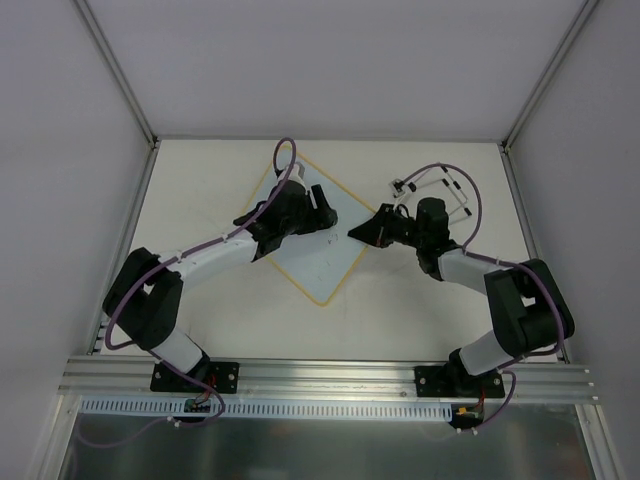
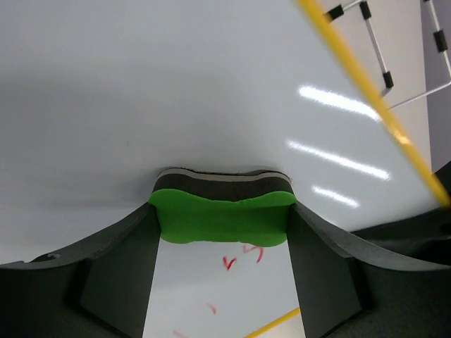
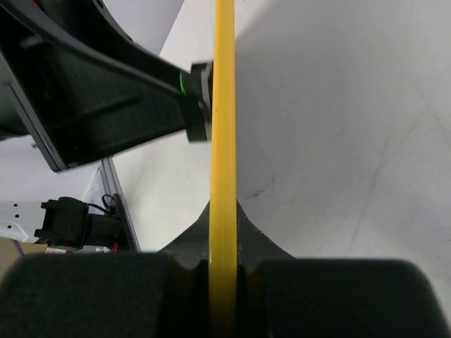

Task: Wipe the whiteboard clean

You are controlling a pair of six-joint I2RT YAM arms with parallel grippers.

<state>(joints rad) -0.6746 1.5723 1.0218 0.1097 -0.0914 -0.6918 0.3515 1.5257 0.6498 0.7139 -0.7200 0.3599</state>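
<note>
Green eraser [image 2: 222, 218] is pinched in the left gripper [image 1: 312, 212] jaws and pressed flat on the whiteboard [image 1: 322, 268], which is held up cornerwise off the table, mid-way across. The right gripper [image 3: 224, 282] jaws are clamped on its yellow frame [image 3: 224, 127] at the right corner. Risk: the thin edge grip slips under wiping force and the board pivots, or a stroke skips the red marks [image 2: 243, 257] beside the eraser.

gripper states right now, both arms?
Left gripper: closed on the green eraser, which sits against the whiteboard.
Right gripper: closed on the whiteboard's yellow frame.
</note>
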